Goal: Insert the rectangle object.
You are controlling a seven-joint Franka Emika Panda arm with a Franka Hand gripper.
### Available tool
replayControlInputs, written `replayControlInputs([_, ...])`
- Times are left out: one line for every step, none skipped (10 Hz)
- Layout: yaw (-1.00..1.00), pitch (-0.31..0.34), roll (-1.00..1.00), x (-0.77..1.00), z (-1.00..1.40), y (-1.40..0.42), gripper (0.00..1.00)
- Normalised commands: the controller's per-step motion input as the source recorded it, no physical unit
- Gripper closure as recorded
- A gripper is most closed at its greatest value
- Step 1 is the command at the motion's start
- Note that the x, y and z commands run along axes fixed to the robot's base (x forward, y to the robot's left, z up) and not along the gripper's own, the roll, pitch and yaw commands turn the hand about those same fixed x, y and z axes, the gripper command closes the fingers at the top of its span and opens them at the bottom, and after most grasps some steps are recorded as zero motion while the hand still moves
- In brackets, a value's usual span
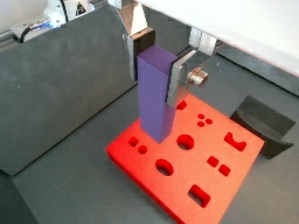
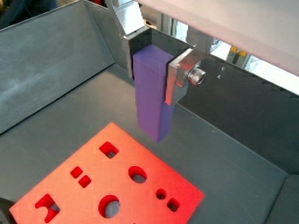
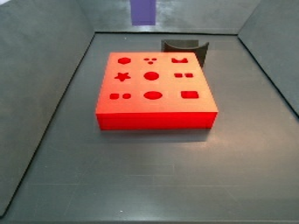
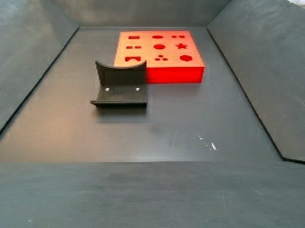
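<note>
My gripper (image 1: 156,74) is shut on the rectangle object (image 1: 156,96), a long purple bar that hangs upright from between the silver fingers (image 1: 184,77). Both wrist views show it, the gripper (image 2: 155,70) gripping the top of the bar (image 2: 152,92). The bar's lower end is in the air above the red block (image 1: 187,166) with shaped holes, near one edge (image 2: 105,179). In a side view only the bar's lower end (image 3: 142,10) shows, high above the block (image 3: 155,87). In a side view the block (image 4: 159,53) shows without the gripper.
The dark fixture (image 4: 119,85) stands on the floor beside the red block and shows in a side view (image 3: 184,46) and in a wrist view (image 1: 263,122). Grey walls (image 3: 59,61) enclose the dark floor (image 4: 167,134) on all sides.
</note>
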Motion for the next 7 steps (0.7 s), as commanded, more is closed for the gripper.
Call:
replayControlInputs([0.00, -0.024, 0.00, 0.32, -0.23, 0.00, 1.00])
replayControlInputs([0.04, -0.040, 0.02, 0.70, -0.38, -0.12, 1.00])
replayControlInputs([0.10, -0.017, 0.00, 0.92, -0.39, 0.00, 1.00])
replayControlInputs([0.12, 0.000, 0.00, 0.99, -0.30, 0.01, 1.00])
replayControlInputs([0.14, 0.000, 0.07, 0.97, -0.26, 0.00, 1.00])
replayControlInputs([0.15, 0.010, 0.15, 0.93, -0.24, 0.00, 1.00])
replayControlInputs([0.17, 0.023, 0.24, 0.85, -0.23, 0.00, 1.00])
